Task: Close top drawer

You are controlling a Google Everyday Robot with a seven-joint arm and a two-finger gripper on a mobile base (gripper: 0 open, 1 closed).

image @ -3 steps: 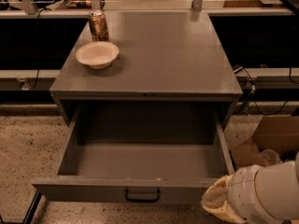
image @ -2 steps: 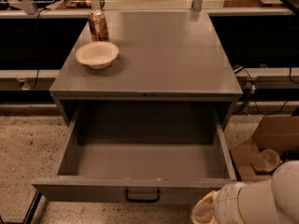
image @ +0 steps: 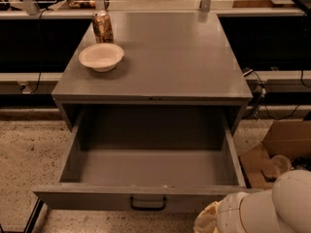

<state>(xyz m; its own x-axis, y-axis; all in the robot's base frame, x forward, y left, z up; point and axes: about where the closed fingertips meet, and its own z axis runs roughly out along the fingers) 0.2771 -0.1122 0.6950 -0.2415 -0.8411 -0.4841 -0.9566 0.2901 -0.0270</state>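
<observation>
Wide grey metal top drawer point(image: 150, 171) stands pulled far out of the grey cabinet point(image: 160, 62), empty, small black pull handle point(image: 147, 204) untouched. Gripper point(image: 208, 221) is low at bottom right, near the drawer front's right end (grip state: can't tell). Nothing closed yet, whole push remains.

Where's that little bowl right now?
In the camera view the bowl sits back left on the cabinet top, just before the can; the gripper is at bottom right, by the front of the open top drawer.
</observation>
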